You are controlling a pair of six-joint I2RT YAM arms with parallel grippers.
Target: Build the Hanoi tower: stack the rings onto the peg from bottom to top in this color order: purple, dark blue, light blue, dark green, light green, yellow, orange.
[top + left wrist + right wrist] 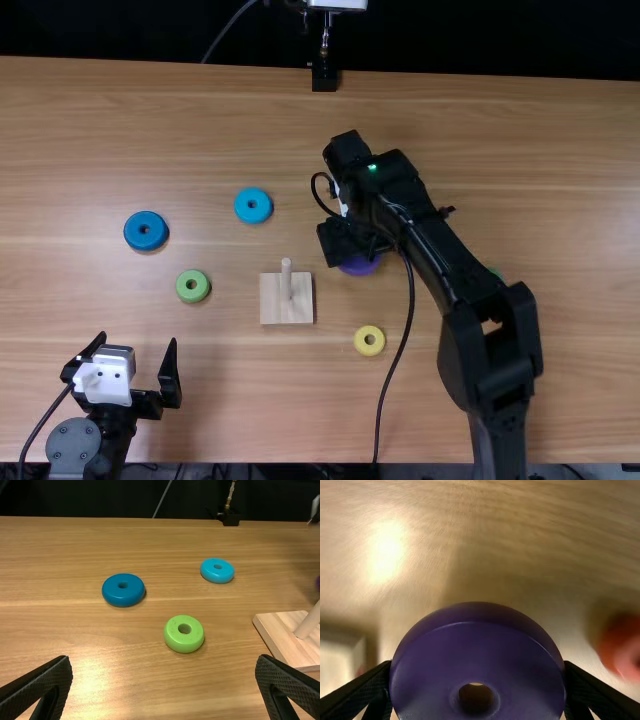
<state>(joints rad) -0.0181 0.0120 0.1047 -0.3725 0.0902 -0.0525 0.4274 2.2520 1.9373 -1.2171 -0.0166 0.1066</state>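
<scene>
The right hand [476,666] grips the purple ring [435,680] near the wooden base [271,309]; I'd keep it level, centre its hole over the peg [286,280], then lower gently. The left hand [164,662] gapes wide.

Top view steeply down, left wrist nearer, both showing peg [286,279], right closest

Worktop [560,140] brightly lit, darkness beyond its far edge. Hot white glare patch, right wrist view; paler sheen, left wrist view. Shadows fall soft.
</scene>
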